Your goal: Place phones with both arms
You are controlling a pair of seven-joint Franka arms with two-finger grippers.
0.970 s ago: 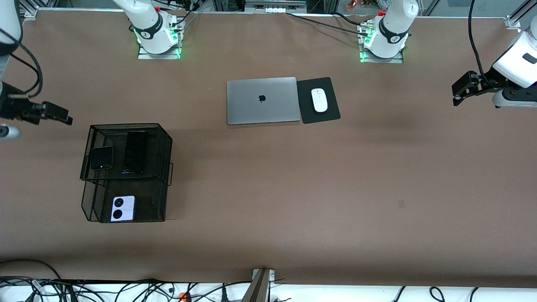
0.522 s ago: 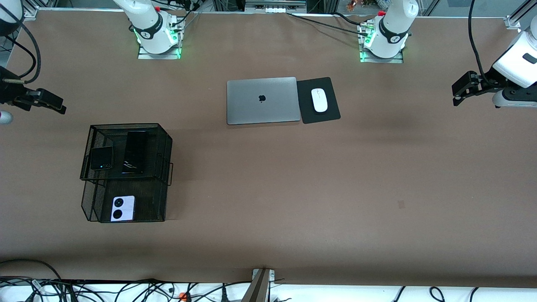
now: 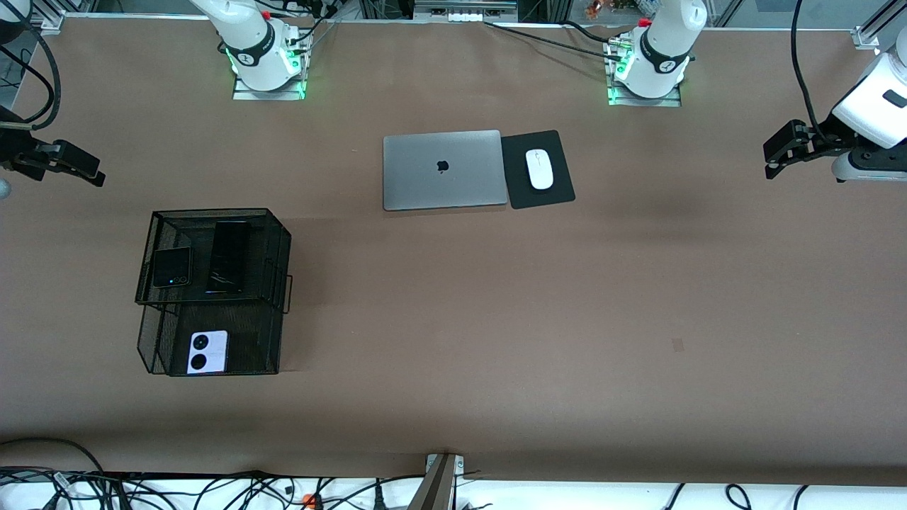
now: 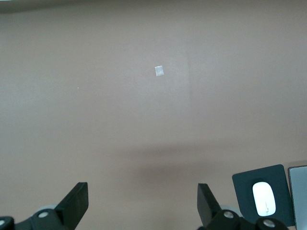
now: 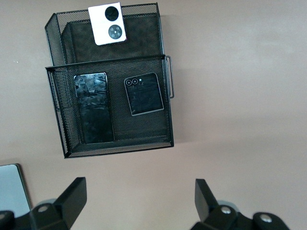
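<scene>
A black mesh two-tier rack (image 3: 212, 211) stands toward the right arm's end of the table. Its upper tray holds the squarish black phone (image 3: 172, 267) and the long black slab phone (image 3: 228, 256) side by side. Its lower tray holds the lilac-white phone (image 3: 207, 352). The right wrist view shows the rack (image 5: 110, 150), the slab (image 5: 94, 108), the squarish black phone (image 5: 144, 94) and the lilac-white phone (image 5: 109, 25). My right gripper (image 3: 98, 176) (image 5: 139, 196) is open and empty, over bare table beside the rack. My left gripper (image 3: 767, 161) (image 4: 142, 201) is open and empty over the left arm's end of the table, waiting.
A closed grey laptop (image 3: 443, 170) lies mid-table near the bases. Beside it a white mouse (image 3: 539, 168) rests on a black pad (image 3: 560, 191). The left wrist view shows the mouse (image 4: 263, 197) and the pad (image 4: 244, 184). Cables lie along the table's front edge.
My right gripper has drawn away from the rack toward the table's edge at the right arm's end. The left arm and the phones have not moved.
</scene>
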